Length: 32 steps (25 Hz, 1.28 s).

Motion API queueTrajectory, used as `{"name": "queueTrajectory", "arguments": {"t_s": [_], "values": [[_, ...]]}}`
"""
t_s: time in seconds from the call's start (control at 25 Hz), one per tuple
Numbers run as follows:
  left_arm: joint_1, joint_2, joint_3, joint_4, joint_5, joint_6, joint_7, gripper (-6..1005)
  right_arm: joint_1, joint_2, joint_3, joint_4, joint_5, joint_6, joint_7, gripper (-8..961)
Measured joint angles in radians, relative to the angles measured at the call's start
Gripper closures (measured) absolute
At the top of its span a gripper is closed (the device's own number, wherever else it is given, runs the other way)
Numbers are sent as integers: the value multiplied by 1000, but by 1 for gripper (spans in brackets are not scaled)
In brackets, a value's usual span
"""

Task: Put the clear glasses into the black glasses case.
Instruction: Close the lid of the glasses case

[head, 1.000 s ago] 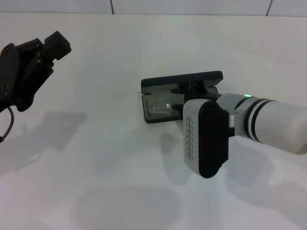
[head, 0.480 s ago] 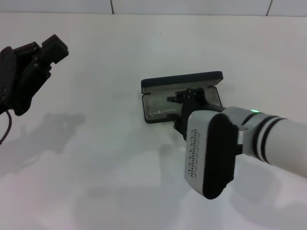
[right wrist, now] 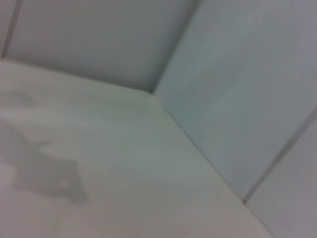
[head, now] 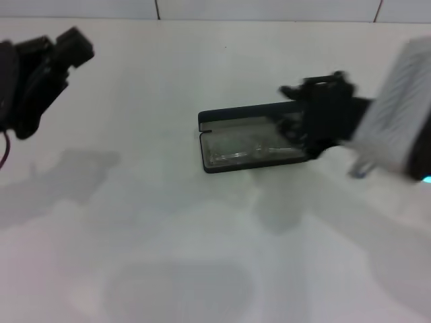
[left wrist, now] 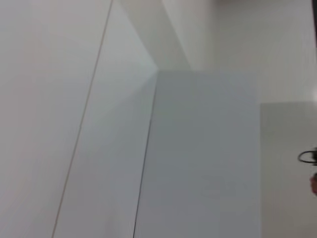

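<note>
The clear glasses (head: 246, 149) lie inside the black glasses case (head: 250, 140), resting in its grey tray with their long axis running along the length of the case, roughly parallel to the far edge of the tabletop (head: 168, 222). The case sits open toward the far middle of the tabletop, its lid standing up along the far side and the tray facing the near edge; its long axis tilts slightly, the robot's-right end a little farther back.

The right gripper (head: 296, 111) is at the case's right end, reaching in from the right edge of the tabletop with its arm raised and angled across the case's corner. Its black fingers blur over the lid's right end, and they are partly open. The glasses lie to the left of and below them, with no visible grip on the lens.

The left gripper (head: 64, 50) is held high over the far left corner of the tabletop, well apart from the case; its jaw state is unclear.
</note>
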Motion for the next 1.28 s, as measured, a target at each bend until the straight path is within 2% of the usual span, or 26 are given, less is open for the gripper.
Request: {"name": "queueTrajectory", "arguments": {"t_s": [0.16, 0.36, 0.44, 0.6, 0.88, 0.96, 1.16, 1.28], "values": [[-57, 9, -1, 0, 1, -26, -3, 948, -55, 7, 224, -53, 230, -205, -60, 634], [-118, 7, -1, 0, 20, -82, -13, 948, -90, 10, 558, 41, 753, -524, -359, 635], [-141, 2, 1, 0, 36, -110, -18, 948, -91, 12, 674, 102, 873, -638, -422, 635], [-184, -19, 2, 2, 84, -175, -21, 948, -90, 13, 829, 217, 962, -756, -500, 636], [-293, -51, 1, 36, 283, -470, -118, 948, -98, 17, 990, 407, 992, -779, -522, 636], [-337, -61, 4, 37, 356, -557, -145, 948, -98, 17, 1008, 457, 994, -783, -534, 636], [-440, -102, 8, 33, 600, -727, -259, 933, -90, 16, 1017, 527, 993, -788, -546, 634], [-469, -129, 7, 38, 706, -776, -306, 854, -86, 16, 1018, 551, 991, -788, -547, 633]]}}
